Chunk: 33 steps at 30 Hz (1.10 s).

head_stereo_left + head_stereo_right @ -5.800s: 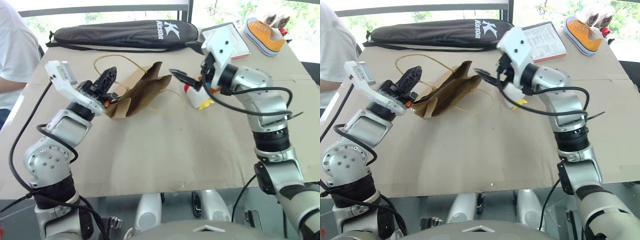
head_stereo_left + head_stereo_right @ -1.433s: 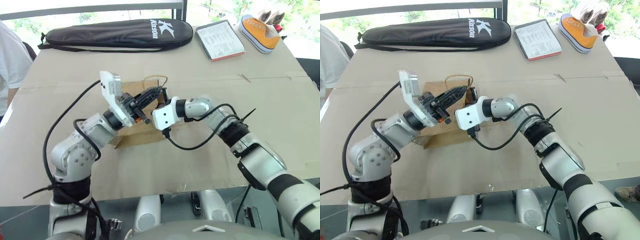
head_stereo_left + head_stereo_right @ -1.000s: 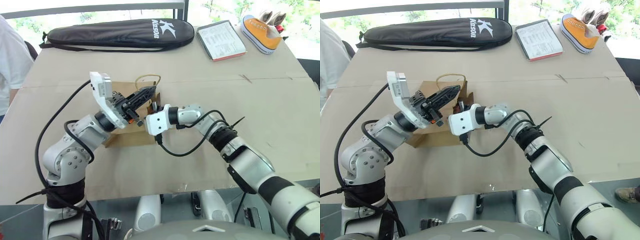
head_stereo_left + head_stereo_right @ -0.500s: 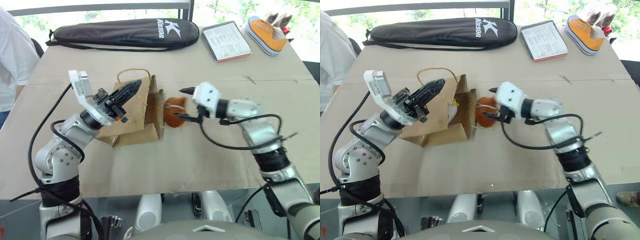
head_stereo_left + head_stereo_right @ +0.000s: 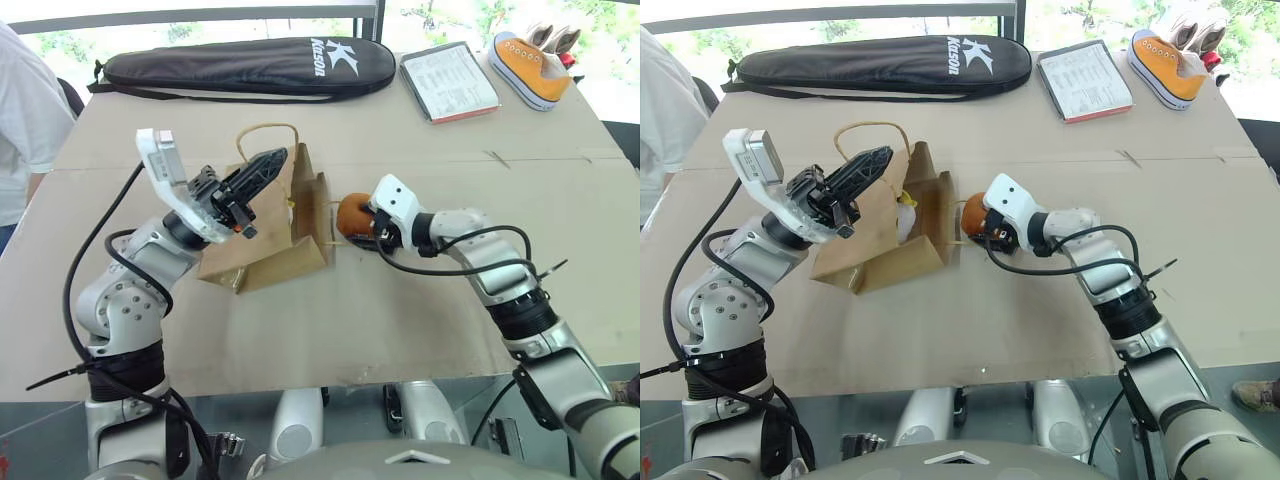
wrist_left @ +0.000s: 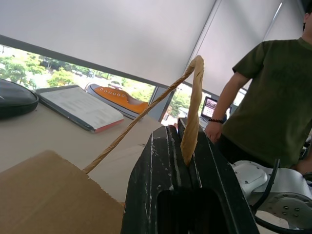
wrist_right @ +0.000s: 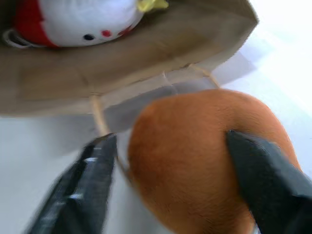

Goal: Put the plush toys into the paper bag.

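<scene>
The brown-orange bear [image 5: 353, 214] sits on the table just outside the mouth of the paper bag [image 5: 270, 232], and the bag's opening lies straight ahead of it, toward the table's left edge. The right gripper [image 7: 170, 185] has its two black fingers set on either side of the bear; the wrist view shows one finger [image 7: 87, 190] beside it and the other pressing its far flank, so I read this as a loose clasp closing around the toy rather than a firm squeeze. The right arm is clearly the nearer one for the bear. The toy is roundish, with no strong long axis to line up.

The white toy [image 7: 78, 19] with the red end already lies inside the bag, deep against its back wall, its yellow feet [image 5: 905, 202] just showing at the mouth.

The left gripper [image 5: 258, 170] is pressed shut on one tan loop handle [image 6: 192, 112], lifting the upper side of the bag so the mouth gapes sideways. The second handle [image 7: 97, 119] trails on the table between the bear and the mouth; it could snag as the bear goes in.

The table [image 5: 420, 330] is a flat cardboard-coloured top. Along its far edge lie a black racket case [image 5: 240, 62], a booklet [image 5: 448, 82] and an orange sneaker [image 5: 530, 72], all well apart from the bag. A person in a white shirt [image 5: 25, 120] is at the left edge.
</scene>
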Each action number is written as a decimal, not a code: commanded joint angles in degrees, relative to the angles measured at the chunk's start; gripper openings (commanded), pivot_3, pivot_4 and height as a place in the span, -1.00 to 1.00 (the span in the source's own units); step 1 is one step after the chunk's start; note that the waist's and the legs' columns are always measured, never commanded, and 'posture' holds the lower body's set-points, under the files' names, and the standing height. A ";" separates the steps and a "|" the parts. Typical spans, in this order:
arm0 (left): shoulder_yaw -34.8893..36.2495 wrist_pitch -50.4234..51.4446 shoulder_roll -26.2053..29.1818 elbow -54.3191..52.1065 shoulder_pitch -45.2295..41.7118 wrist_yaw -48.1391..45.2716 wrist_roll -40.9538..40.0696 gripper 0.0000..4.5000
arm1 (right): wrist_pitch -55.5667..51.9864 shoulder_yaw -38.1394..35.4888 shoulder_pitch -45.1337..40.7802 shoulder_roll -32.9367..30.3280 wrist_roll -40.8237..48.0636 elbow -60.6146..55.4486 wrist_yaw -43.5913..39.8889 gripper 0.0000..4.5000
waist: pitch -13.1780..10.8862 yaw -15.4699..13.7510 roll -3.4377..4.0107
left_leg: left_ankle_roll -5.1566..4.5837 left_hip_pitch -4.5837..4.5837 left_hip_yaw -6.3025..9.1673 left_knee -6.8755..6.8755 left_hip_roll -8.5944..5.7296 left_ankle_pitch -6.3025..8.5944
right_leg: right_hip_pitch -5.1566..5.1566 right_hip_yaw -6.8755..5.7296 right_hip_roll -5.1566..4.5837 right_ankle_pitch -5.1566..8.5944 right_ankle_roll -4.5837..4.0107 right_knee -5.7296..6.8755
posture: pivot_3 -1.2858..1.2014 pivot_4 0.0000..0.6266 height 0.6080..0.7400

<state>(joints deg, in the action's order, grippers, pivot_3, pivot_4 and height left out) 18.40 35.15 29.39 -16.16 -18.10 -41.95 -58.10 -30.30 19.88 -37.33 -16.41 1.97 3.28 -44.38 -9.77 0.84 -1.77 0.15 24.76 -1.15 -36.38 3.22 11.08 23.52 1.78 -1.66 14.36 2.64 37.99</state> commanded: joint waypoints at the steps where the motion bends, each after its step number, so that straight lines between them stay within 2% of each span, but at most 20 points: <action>1: 0.62 -0.59 1.39 -2.68 0.51 -3.07 -1.20 -1.00 | 4.97 0.58 -0.37 0.14 -2.03 1.64 1.47 -0.39 | 0.00 0.00 -0.01 | 0.00 0.00 0.00 0.00 0.00 0.00 | 0.00 0.00 0.00 0.00 0.00 -0.01 | 0.03 -0.52 1.00; 3: 0.92 0.09 1.79 -2.63 0.61 -4.01 -2.33 -1.00 | 6.78 0.73 -0.03 -0.17 -2.44 1.42 1.29 -0.85 | 0.00 0.05 -0.01 | 0.00 0.00 0.00 0.00 0.00 0.00 | 0.00 0.00 0.00 0.00 0.00 0.00 | 0.03 -0.52 1.00; 4: 0.80 0.53 2.01 -2.57 0.30 -4.46 -2.80 -1.00 | 7.27 0.03 0.29 -0.72 -2.22 0.41 1.22 -0.98 | 0.00 0.06 -0.01 | 0.00 -0.01 0.00 0.00 0.00 0.00 | 0.00 0.00 0.00 0.00 0.00 0.01 | 0.03 -0.52 1.00; 8: 0.11 4.36 4.40 1.30 -4.57 -9.39 -6.54 -1.00 | 11.62 -4.04 1.54 -2.83 1.46 -11.03 -0.33 -0.98 | -0.04 -0.29 0.00 | 0.00 0.06 0.04 0.00 0.00 0.00 | 0.02 -0.04 0.00 0.00 0.01 0.01 | 0.03 -0.52 1.00; 11: -0.79 6.67 7.29 6.67 -9.22 -15.63 -7.02 -1.00 | 11.39 -3.40 0.81 -3.50 1.35 -14.63 -0.93 -0.98 | -0.03 0.16 0.00 | 0.00 0.03 0.04 -0.01 0.00 0.00 | 0.01 -0.05 0.00 0.01 0.03 -0.01 | 0.03 -0.52 1.00; 16: -4.51 8.17 11.75 16.41 -17.83 -27.73 -3.53 -1.00 | 10.90 -3.62 0.15 -4.60 1.51 -16.98 -1.29 -0.98 | -0.03 0.17 0.01 | 0.00 0.00 0.11 0.01 0.04 0.00 | 0.02 -0.08 0.11 0.02 0.02 0.04 | 0.03 -0.52 1.00; 20: -9.66 5.94 14.80 22.86 -23.80 -37.63 2.99 -1.00 | 8.30 -8.53 1.18 -9.71 4.33 -21.38 -3.15 -0.98 | -0.05 -0.05 0.03 | 0.00 0.08 0.08 0.02 0.03 0.00 | 0.04 -0.08 0.08 0.02 0.01 -0.02 | 0.03 -0.52 1.00; 23: -11.43 2.36 14.88 27.20 -26.84 -42.17 7.51 -1.00 | 5.40 -11.18 1.55 -11.42 4.39 -22.00 -0.75 -0.98 | -0.05 -0.23 0.03 | -0.01 0.09 0.05 0.02 0.01 0.00 | 0.03 -0.08 0.05 0.02 0.01 -0.05 | 0.03 -0.52 1.00; 25: -11.48 0.45 13.95 29.20 -28.22 -43.11 9.39 -1.00 | 3.68 -12.05 1.89 -10.20 5.27 -22.36 1.22 -0.98 | -0.05 -0.06 0.03 | -0.01 0.06 0.04 0.01 0.01 0.00 | 0.03 -0.07 0.06 0.03 0.00 -0.03 | 0.03 -0.52 1.00; 28: -11.95 -3.53 12.14 31.33 -31.86 -44.05 12.31 -1.00 | -1.50 -14.45 2.43 -4.65 9.82 -24.63 5.52 -0.98 | -0.05 0.14 0.03 | -0.01 0.04 0.05 0.02 0.07 0.00 | 0.05 -0.05 0.12 0.03 0.00 0.01 | 0.03 -0.52 1.00; 33: -13.17 -7.91 12.06 37.36 -41.40 -49.58 16.81 -1.00 | -3.51 -12.18 2.77 -2.29 10.51 -27.80 7.01 -0.98 | -0.07 -0.06 0.04 | -0.01 0.17 0.11 0.02 0.08 0.00 | 0.10 -0.08 0.17 0.02 0.00 -0.03 | 0.03 -0.52 1.00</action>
<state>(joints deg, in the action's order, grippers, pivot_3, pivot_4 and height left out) 4.11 29.05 40.70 19.98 -57.16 -89.92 -42.17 -33.66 7.77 -34.21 -18.93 11.77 -21.84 -38.20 -9.85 0.78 -1.73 0.14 24.93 -1.07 -36.36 3.28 11.08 23.62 1.71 -1.53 14.39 2.65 37.96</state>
